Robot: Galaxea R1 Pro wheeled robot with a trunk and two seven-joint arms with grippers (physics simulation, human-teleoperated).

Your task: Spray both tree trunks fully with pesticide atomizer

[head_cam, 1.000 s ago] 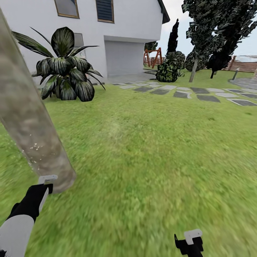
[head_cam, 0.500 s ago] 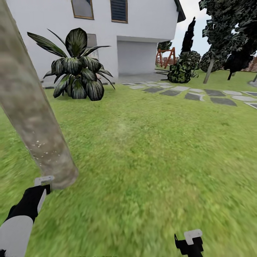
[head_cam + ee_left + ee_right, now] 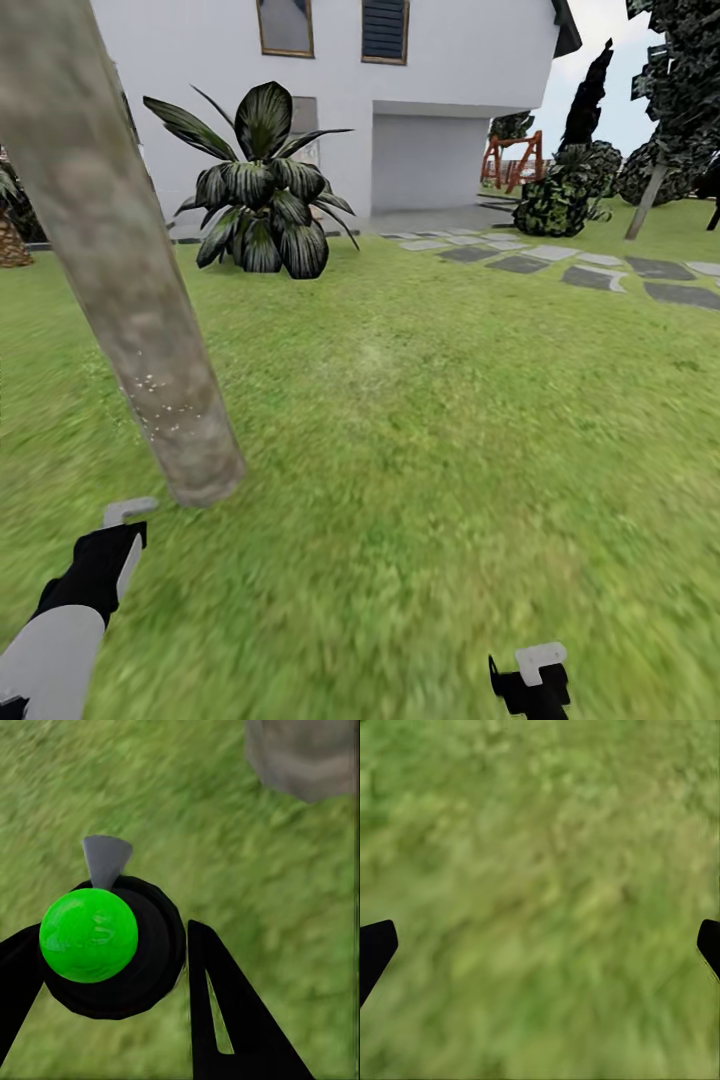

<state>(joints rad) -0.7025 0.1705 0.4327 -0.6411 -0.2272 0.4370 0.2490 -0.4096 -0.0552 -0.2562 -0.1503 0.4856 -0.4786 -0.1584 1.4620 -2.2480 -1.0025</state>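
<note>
From the head camera, the tree trunk [image 3: 150, 330] leans up from the grass [image 3: 430, 450], white pesticide specks [image 3: 160, 400] low on it. The left gripper [image 3: 125, 520] waits near its foot.

At the left wrist, black fingers [image 3: 225, 1020] hug the atomizer [image 3: 105, 945]. It looks light, hard and smooth; hold its round body firmly.

The right gripper [image 3: 540, 945] is wide open over grass

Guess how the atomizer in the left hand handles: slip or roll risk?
The atomizer looks rigid and round-bodied, so it would probably roll if dropped on the grass. Its glossy green top suggests slick plastic; the left hand clamps its sides, so twisting seems possible.
</note>
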